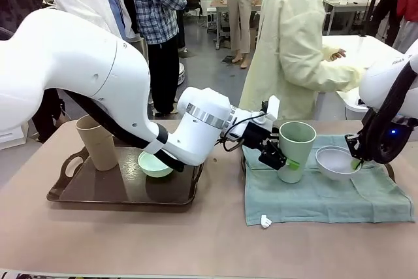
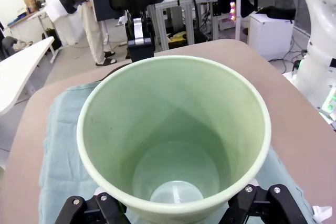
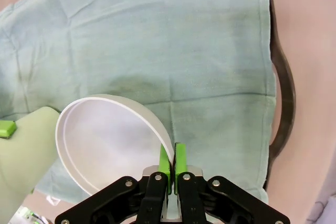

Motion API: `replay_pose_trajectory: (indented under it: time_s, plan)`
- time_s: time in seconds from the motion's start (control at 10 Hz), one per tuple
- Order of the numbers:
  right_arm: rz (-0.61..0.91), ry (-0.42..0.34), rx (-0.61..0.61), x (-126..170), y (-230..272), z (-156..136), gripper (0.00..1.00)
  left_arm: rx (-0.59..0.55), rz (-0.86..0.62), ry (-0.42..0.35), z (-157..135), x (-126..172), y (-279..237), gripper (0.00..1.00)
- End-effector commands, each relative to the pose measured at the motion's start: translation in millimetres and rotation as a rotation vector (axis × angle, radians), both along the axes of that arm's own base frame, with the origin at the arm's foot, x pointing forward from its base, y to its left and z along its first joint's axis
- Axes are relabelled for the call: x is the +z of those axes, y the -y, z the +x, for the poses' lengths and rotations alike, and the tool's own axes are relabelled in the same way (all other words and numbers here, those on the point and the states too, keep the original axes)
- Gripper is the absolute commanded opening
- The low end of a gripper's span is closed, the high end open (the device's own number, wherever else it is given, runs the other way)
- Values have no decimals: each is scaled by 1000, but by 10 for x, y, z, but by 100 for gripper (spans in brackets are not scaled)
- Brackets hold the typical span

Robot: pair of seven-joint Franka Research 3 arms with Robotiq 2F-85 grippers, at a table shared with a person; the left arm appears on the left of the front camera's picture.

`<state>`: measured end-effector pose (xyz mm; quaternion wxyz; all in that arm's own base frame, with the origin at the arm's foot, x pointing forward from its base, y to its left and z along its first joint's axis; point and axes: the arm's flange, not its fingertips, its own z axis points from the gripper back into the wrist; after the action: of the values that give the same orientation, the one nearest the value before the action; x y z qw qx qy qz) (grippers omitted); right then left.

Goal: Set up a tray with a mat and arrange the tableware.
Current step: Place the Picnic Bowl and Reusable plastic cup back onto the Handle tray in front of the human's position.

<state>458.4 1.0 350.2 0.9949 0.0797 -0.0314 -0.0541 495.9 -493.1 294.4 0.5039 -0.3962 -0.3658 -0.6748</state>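
Two pieces are in my grippers at once. My left gripper [image 1: 286, 160] is clamped across the lower wall of the green cup [image 1: 297, 138], which stands upright over the mat [image 1: 326, 197]. My right gripper [image 1: 356, 160] pinches the rim of the white bowl [image 1: 334, 161], one pad inside and one outside. From the front, the cup is just beside the bowl at its 9 o'clock. I cannot tell whether either one is a touch off the cloth. The mat lies over a dark tray [image 3: 286, 103] whose rim peeks out along one edge. The tan cup [image 1: 96, 142] and mint bowl [image 1: 155, 163] sit on the other tray [image 1: 117, 194], the cup at the bowl's 10 o'clock.

I judge the step to be seating these two on the mat. The cup should stay vertical until its base is flat, and only then should I open and back out along my fingers. The bowl, held by its rim, will want to tip, so I should level it first. It should go down clear of the cup, without sliding, since the cloth could ruck up.
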Motion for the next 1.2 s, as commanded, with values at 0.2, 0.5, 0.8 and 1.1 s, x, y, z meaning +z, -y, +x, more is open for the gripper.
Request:
replay_pose_trajectory:
  time_s: [0.2,0.5,0.8,1.1]
  plan:
    - [38,-16,-2,-242,57,57,4,-17,-12,17,27,14,22,85]
    - [44,-14,1,-190,48,27,64,-7,-2,4,20,17,0,100]
    - [8,-10,-14,141,129,-76,100,64,45,-64,77,67,-125,100]
    - [-6,-22,-20,454,312,-259,100,164,141,-189,117,39,-368,100]
